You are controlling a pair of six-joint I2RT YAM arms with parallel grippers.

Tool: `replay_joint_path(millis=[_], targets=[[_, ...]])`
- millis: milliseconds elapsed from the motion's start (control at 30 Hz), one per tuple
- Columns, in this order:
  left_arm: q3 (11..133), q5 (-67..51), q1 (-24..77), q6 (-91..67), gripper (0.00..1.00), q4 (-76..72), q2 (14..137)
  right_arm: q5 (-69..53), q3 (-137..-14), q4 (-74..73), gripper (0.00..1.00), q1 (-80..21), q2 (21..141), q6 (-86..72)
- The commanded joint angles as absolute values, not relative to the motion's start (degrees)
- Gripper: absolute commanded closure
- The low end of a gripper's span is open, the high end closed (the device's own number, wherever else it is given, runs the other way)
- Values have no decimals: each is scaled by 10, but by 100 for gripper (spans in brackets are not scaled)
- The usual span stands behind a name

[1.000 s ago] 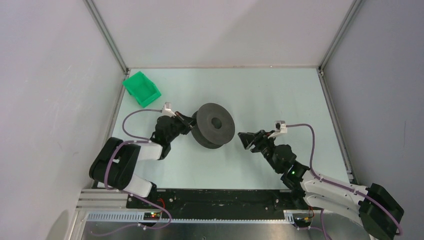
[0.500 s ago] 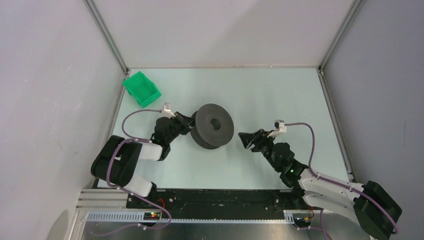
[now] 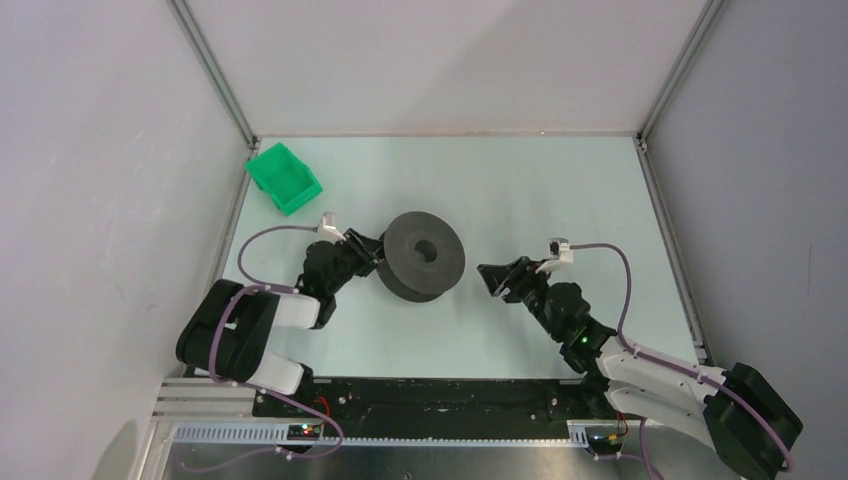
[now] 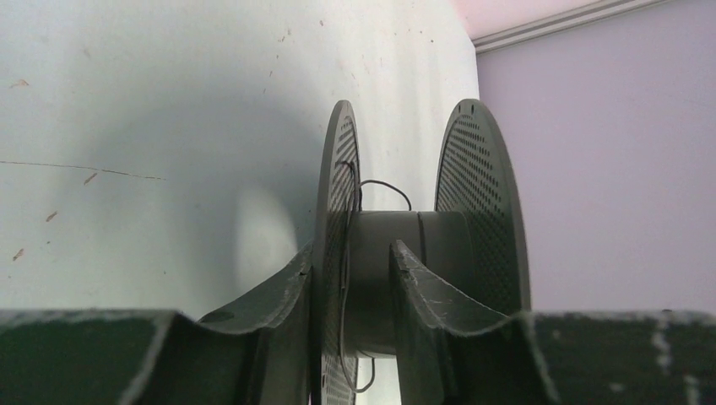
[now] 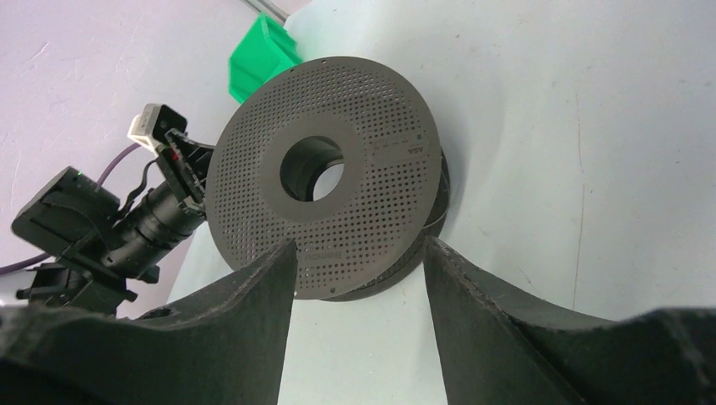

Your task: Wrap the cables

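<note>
A grey perforated spool (image 3: 423,255) stands tilted at mid-table, its lower flange on the surface. My left gripper (image 3: 372,250) is partly open around the spool's left flange; in the left wrist view its fingers (image 4: 350,249) straddle that flange in front of the hub (image 4: 422,245). A thin black cable (image 4: 384,184) curls off the hub, runs down the flange's inner face and loops out at the bottom. My right gripper (image 3: 492,278) is open and empty, a short way right of the spool. Its wrist view (image 5: 360,245) faces the spool's holed outer flange (image 5: 325,169).
A green bin (image 3: 285,178) sits at the back left corner, also in the right wrist view (image 5: 257,55). Grey enclosure walls with metal rails bound the table on three sides. My left arm's wrist (image 5: 101,228) lies left of the spool.
The left gripper and the spool have shifted slightly left and toward the near edge. The right arm has barely moved.
</note>
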State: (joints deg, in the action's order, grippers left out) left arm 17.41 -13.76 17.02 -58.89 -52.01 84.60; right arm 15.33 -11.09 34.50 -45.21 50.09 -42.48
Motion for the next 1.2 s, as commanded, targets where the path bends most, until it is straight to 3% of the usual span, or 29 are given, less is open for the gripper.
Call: replay_joint_path(millis=[0, 200, 633, 1167], targets=[[166, -136, 157, -566, 60, -529, 802, 121, -114, 355, 40, -428, 515, -429], [161, -124, 151, -553, 57, -478, 758, 33, -125, 356, 43, -364, 551, -432], [156, -124, 134, -542, 56, -415, 739, -15, -130, 341, 45, -308, 551, -422], [124, -68, 114, -554, 56, -340, 684, -127, -157, 420, 49, -253, 701, -425]])
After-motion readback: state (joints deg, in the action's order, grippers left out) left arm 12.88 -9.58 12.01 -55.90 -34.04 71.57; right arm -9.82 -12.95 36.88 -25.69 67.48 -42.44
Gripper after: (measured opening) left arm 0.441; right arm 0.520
